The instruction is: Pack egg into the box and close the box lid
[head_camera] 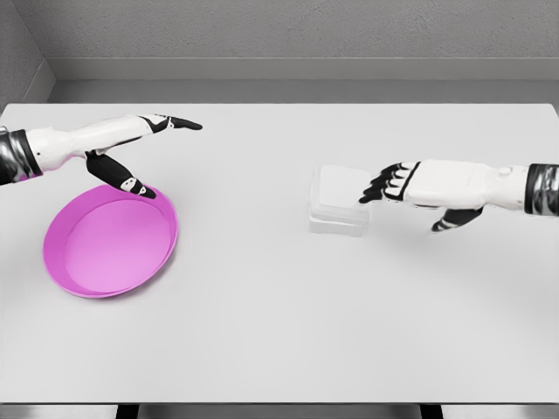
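Over on the far left, the left arm is reaching in above the white worktop (279, 332), its left hand (144, 144) stretched flat with the fingers extended toward the right and the thumb pointing down toward the rim of a pink plate (61, 262). That hand is gripping nothing; its fingers are lying loose and straight. The thumb tip is hanging just over the plate's upper edge, though whether it is touching cannot be told. The plate is sitting flat on the worktop, left of the middle, with nothing showing in its shallow well.

Moving rightward, a clear box (336, 205) is resting on the worktop right of centre, well apart from the plate. Its lid appears to be lying down on the base. The egg cannot be made out; if it is inside the box, the translucent walls are not showing it.

Further right, the right arm is coming in from the edge, and the right hand (410, 188) is hovering at the box's right side, fingers slightly bent with the dark fingertips over the lid's right edge, holding nothing.
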Robot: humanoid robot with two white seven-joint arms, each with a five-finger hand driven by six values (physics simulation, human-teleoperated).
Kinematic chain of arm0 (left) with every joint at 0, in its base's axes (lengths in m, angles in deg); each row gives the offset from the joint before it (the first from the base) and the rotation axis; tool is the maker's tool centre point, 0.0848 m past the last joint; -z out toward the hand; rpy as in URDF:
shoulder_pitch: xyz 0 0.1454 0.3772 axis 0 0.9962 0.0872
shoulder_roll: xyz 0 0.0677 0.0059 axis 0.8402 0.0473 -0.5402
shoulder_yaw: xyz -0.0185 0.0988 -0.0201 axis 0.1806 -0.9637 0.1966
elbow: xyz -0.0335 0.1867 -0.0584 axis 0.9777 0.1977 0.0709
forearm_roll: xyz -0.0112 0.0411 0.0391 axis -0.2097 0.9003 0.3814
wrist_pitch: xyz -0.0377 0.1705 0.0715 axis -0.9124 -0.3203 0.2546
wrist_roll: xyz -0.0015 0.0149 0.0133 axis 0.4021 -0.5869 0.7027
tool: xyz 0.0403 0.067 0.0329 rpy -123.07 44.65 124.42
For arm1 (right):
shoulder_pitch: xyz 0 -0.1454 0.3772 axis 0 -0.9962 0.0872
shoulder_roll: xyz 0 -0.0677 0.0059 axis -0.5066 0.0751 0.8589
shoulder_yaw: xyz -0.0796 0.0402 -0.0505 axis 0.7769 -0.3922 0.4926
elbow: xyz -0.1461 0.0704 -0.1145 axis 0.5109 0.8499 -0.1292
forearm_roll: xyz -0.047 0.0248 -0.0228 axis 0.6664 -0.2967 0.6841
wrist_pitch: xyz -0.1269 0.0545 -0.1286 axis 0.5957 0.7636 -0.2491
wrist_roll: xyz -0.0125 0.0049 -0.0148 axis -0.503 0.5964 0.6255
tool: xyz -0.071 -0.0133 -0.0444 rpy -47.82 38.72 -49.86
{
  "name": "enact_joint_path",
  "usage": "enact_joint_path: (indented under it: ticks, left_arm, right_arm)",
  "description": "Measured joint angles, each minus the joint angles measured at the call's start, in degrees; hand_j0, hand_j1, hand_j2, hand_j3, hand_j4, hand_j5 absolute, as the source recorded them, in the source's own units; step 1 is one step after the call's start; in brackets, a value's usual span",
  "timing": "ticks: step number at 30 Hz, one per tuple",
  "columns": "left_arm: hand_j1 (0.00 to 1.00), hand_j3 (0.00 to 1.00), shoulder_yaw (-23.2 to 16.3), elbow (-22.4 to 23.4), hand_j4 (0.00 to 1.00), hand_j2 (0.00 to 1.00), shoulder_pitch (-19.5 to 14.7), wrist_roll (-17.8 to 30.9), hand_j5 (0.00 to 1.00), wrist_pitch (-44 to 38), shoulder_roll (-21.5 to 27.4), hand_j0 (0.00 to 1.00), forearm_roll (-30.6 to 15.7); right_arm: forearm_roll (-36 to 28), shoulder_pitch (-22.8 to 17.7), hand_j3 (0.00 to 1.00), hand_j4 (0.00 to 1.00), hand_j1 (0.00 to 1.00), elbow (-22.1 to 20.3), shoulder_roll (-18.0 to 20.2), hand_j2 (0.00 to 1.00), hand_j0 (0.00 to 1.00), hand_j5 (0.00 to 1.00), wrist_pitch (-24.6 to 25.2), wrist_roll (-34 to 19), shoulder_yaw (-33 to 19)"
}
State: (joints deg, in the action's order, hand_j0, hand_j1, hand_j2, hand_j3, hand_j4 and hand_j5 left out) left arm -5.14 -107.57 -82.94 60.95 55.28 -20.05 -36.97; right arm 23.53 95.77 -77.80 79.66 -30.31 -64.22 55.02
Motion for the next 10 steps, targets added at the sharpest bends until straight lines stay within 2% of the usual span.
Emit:
enact_joint_path:
  ticks: [3,5,7,8,10]
  left_arm:
    - [1.0,1.0,0.02,0.0,1.0,1.0,0.09,0.16,1.0,0.0,0.04,1.0,0.21]
    - [1.0,1.0,0.22,-0.03,1.0,1.0,1.84,0.22,1.0,0.03,0.12,1.0,0.34]
    - [1.0,1.0,2.18,-0.22,1.0,1.0,5.89,0.25,1.0,0.05,0.92,1.0,0.46]
    - [1.0,1.0,3.45,-0.49,1.0,1.0,6.77,0.26,1.0,0.05,1.21,1.0,0.48]
    - [1.0,1.0,5.15,-0.85,1.0,1.0,6.85,0.25,1.0,0.02,1.96,1.0,0.37]
  right_arm:
    - [-2.67,-0.35,1.0,1.0,1.0,1.83,4.01,1.0,1.0,1.0,0.0,0.0,-2.04]
    - [-3.94,-0.52,1.0,1.0,1.0,4.69,6.28,1.0,1.0,1.0,0.0,0.0,-2.93]
    - [-4.52,-1.14,1.0,1.0,1.0,6.7,7.39,1.0,1.0,1.0,-0.02,-0.01,-3.33]
    - [-4.65,-2.55,1.0,1.0,1.0,7.31,7.7,1.0,1.0,1.0,-0.03,-0.01,-3.41]
    - [-4.84,-2.81,1.0,1.0,1.0,8.17,8.08,1.0,1.0,1.0,-0.02,-0.01,-3.6]
